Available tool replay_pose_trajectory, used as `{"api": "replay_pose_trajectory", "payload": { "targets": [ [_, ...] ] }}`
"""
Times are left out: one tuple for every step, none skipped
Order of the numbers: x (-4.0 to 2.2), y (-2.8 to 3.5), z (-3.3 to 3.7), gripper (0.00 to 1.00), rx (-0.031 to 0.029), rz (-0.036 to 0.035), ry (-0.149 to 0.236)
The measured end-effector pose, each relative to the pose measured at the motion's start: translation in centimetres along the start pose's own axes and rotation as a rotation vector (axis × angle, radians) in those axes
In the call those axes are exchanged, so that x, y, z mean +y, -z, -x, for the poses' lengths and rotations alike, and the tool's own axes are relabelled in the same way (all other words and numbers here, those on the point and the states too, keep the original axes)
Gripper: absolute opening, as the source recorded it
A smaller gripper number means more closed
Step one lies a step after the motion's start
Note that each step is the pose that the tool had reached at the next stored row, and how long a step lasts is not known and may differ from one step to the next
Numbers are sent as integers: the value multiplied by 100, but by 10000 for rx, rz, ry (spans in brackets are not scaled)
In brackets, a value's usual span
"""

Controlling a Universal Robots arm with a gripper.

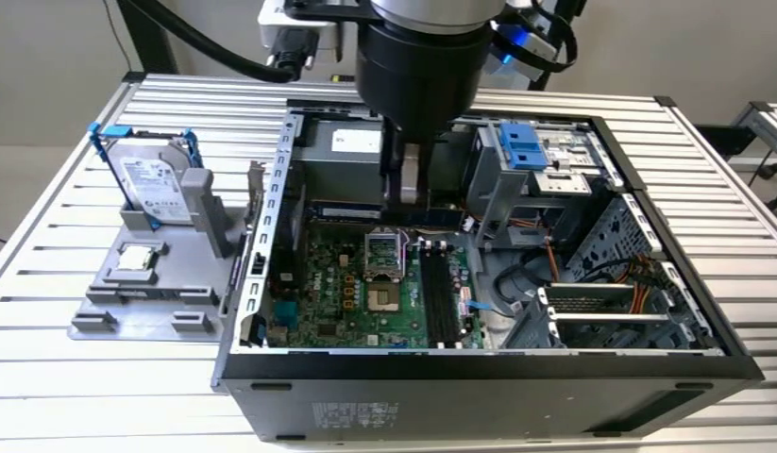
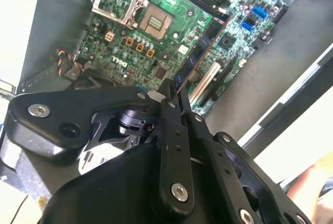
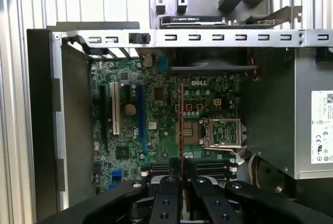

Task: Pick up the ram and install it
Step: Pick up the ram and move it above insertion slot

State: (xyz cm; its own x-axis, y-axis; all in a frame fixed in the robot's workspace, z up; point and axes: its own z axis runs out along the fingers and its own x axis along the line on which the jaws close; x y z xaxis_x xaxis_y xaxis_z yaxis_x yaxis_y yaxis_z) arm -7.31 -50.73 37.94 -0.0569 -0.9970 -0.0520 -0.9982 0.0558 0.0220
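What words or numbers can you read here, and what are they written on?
Almost all the print is too small to read.
Label on the hard drive: too small to read.
Sticker on the power supply: too small to read.
Sticker on the computer case: too small to read.
On the motherboard: a white maker's logo; other markings too tiny to read.
On the ram held by the end effector: no readable print.

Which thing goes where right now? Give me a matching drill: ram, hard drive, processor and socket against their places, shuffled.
Things:
1. ram
2. hard drive
3. processor
4. socket

Places:
a. upright in the grey stand
b. flat on the grey stand
c. on the motherboard, lid open
d. in the gripper, over the motherboard

Pairs: 1-d, 2-a, 3-b, 4-c
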Motion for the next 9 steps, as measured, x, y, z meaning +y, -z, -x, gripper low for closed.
{"api": "replay_pose_trajectory", "payload": {
  "targets": [
    [-21, 0, 1, 0, 0, 0, 0],
    [-40, 1, 2, 0, 0, 1, -1],
    [-60, 1, 3, 0, 0, 1, -1],
    [-79, 1, 4, 0, 0, 2, 0],
    [-99, 2, 6, 0, 0, 2, 0],
    [-118, 2, 7, 0, 0, 2, 0],
    [-138, 3, 8, 0, 0, 3, 0],
    [-157, 3, 9, 0, 0, 4, 0],
    [-176, 4, 10, 0, 0, 4, -1]
  ]
}}
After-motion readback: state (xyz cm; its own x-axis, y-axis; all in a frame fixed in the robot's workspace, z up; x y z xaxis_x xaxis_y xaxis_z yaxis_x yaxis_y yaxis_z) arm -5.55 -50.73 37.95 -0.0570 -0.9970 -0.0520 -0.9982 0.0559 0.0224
